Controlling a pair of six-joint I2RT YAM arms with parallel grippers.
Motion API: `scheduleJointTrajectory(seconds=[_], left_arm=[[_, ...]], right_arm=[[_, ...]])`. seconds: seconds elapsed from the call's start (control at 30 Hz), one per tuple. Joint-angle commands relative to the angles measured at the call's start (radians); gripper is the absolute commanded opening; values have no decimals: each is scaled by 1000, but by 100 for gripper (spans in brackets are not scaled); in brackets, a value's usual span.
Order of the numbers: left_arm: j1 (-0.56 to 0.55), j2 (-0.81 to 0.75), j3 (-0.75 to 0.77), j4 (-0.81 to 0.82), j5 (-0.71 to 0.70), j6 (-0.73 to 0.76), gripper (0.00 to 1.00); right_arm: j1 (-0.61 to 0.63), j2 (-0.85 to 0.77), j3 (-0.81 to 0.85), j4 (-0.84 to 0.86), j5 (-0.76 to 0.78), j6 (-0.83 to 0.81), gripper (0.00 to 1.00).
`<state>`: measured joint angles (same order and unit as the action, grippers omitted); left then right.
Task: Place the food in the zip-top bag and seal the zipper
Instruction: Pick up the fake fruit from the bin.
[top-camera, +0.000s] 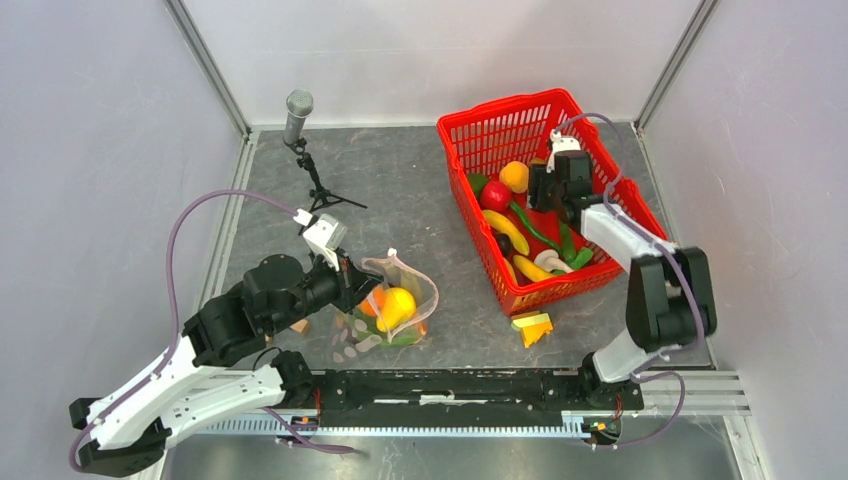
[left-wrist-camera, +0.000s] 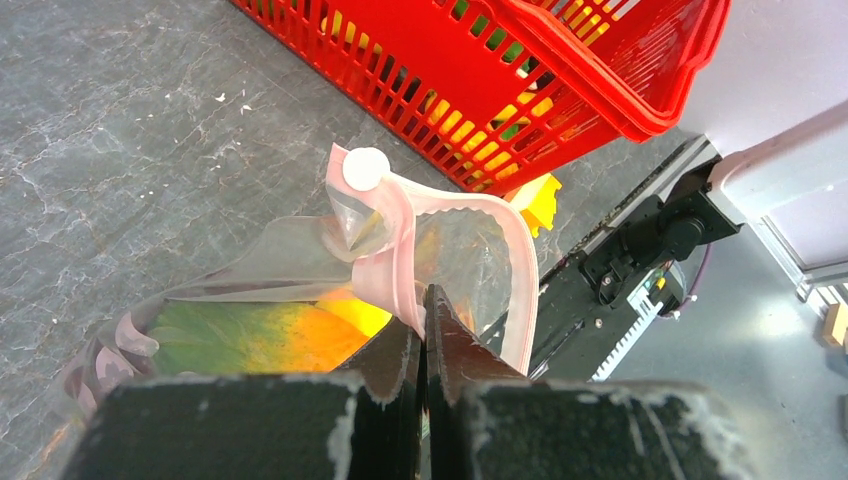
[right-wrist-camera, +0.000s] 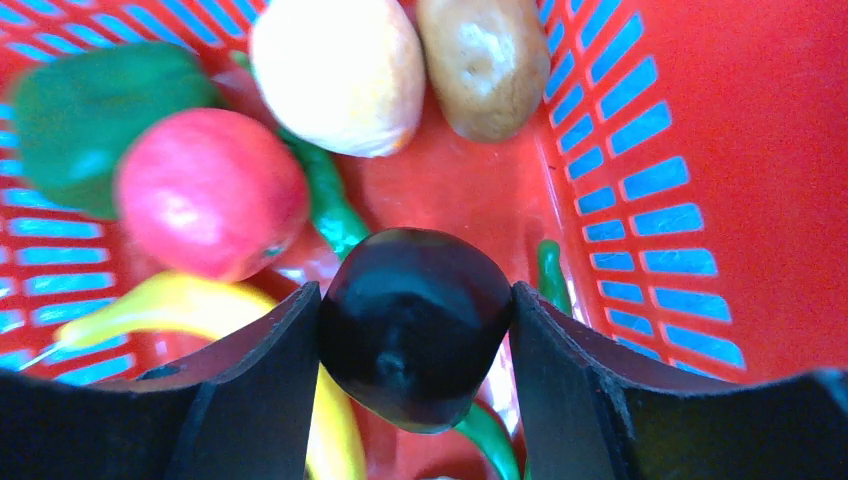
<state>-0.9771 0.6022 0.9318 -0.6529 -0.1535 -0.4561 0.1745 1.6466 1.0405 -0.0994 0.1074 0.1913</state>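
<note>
right claw (right-wrist-camera: 415, 298) clamped round dark purple food (right-wrist-camera: 415, 335) | left claw (left-wrist-camera: 423, 312) pinching zipper (left-wrist-camera: 398, 245)

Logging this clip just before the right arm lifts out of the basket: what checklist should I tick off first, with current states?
1. Right claw closed on the dark purple fruit, gripped from both sides: ok.
2. Left claw shut on the pink zipper: ok.
3. Zip-top bag mouth gaping: ok.
4. Room left in the bag beside the yellow piece already inside: cannot tell.
5. No food outside the red basket and bag: not ok, a yellow wedge lies on the table.
</note>
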Motion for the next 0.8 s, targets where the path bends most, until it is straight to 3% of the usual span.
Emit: scheduleJointTrajectory(seconds=[0.0,0.33,0.63,0.77], left_arm=[[1,9,6,70,-2,-22,4],[0,38,6,96,15,-24,4],[1,68,15,108,21,-23,4],[0,79,16,123,27,-25,4]], right_arm=[[0,-191,-56,84,-70,-11,45],[0,-579,-250,172,-300,38,46],[3,-815,-363,389,-741,198,46],[42,-866,-360,422,-856,205,48]])
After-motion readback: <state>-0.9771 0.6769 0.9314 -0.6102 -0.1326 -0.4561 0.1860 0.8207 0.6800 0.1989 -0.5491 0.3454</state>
